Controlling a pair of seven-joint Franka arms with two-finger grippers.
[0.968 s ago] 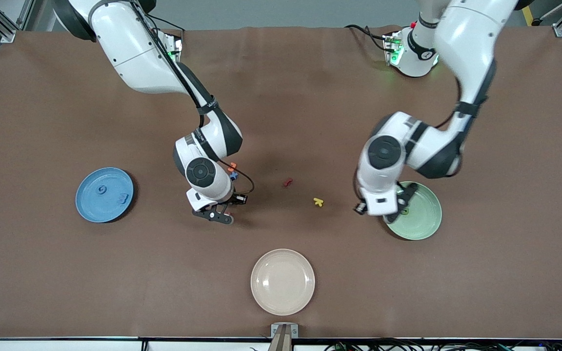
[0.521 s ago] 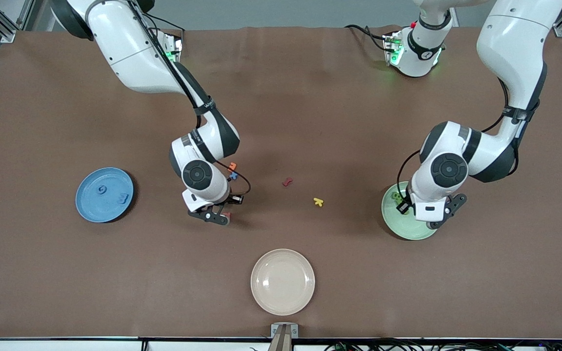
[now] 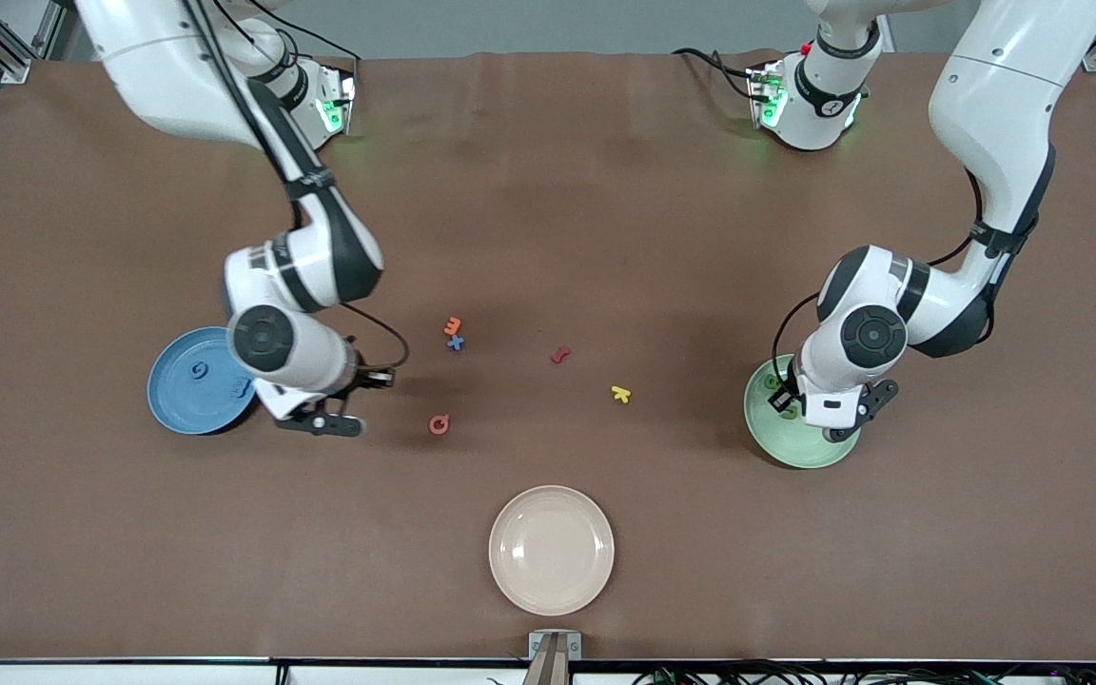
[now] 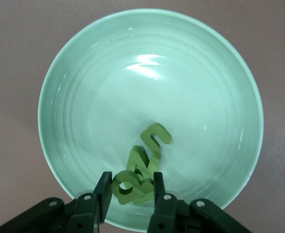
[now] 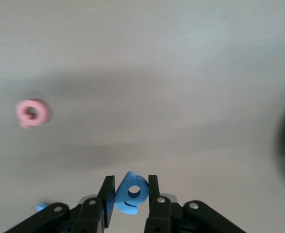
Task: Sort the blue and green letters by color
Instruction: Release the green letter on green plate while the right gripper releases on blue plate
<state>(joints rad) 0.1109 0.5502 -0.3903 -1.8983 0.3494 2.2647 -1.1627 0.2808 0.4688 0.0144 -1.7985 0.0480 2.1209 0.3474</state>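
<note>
**Both hands gripping letters – blue one near blue plate, green one over green plate**

Right hand [image 3: 320,423] is up over the bare tabletop [image 3: 548,190] just beside the blue plate [image 3: 188,395], toward the right arm's end. Its fingers [image 5: 108,194] are clamped on a blue letter [image 5: 131,193] – rounded shape with a hole, seen clearly in the right wrist view. The blue plate already carries two blue letters [image 3: 198,370], one near its middle, one near the rim under the arm.

Left hand [image 3: 838,423] is over the green plate [image 3: 795,447] toward the left arm's end. Fingers [image 4: 103,190] pinch a green letter [image 4: 125,187] at the plate's edge. Other green letters [image 4: 154,136] lie in the plate just beside the held one, overlapping; exact count hard to tell.

Loose on the tabletop between the two arms: a pink ring-shaped letter [image 3: 439,424], an orange letter [image 3: 453,325] touching a small blue cross letter [image 3: 456,342], a dark red letter [image 3: 560,355], and a yellow letter [image 3: 620,393]. The pink one also shows in the right wrist view [image 5: 32,112].

A cream plate [image 3: 551,549], nothing in it, sits nearest the front camera, midway between the arms.
</note>
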